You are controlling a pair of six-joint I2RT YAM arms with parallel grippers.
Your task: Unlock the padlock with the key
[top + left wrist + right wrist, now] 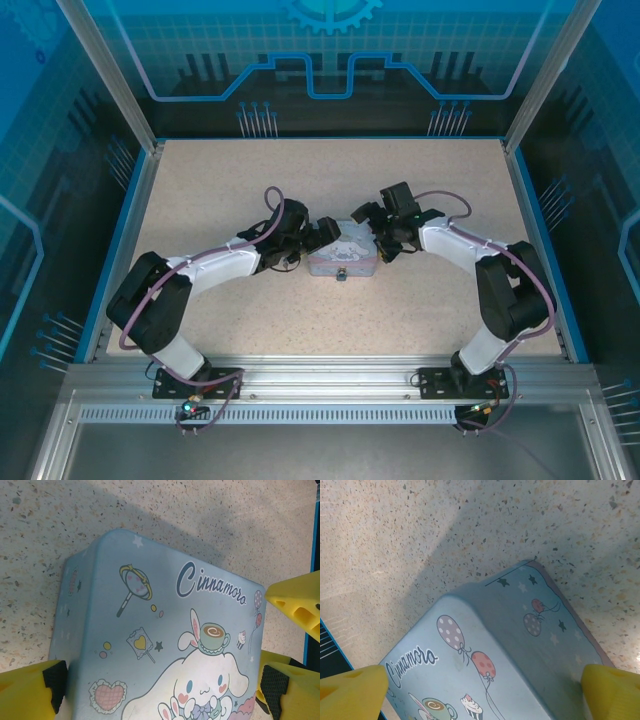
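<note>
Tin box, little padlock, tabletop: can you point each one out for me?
Tin box (150, 615), left wrist view: the middle of its pale blue cartoon-printed lid.
Padlock (341, 274), top external view: the small dark piece at the tin's near side.
Table (420, 330), top external view: a bare speckled patch.

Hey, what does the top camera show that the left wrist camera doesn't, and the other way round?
Top external adds both arms in full, the left gripper and right gripper open on either side of the tin, and a small dark thing at the tin's near edge, likely the padlock. Left wrist adds the tin's top close up: a white bunny character and the word Cinnamoro. Both show the pale blue tin on the speckled table, with the left gripper straddling it.
</note>
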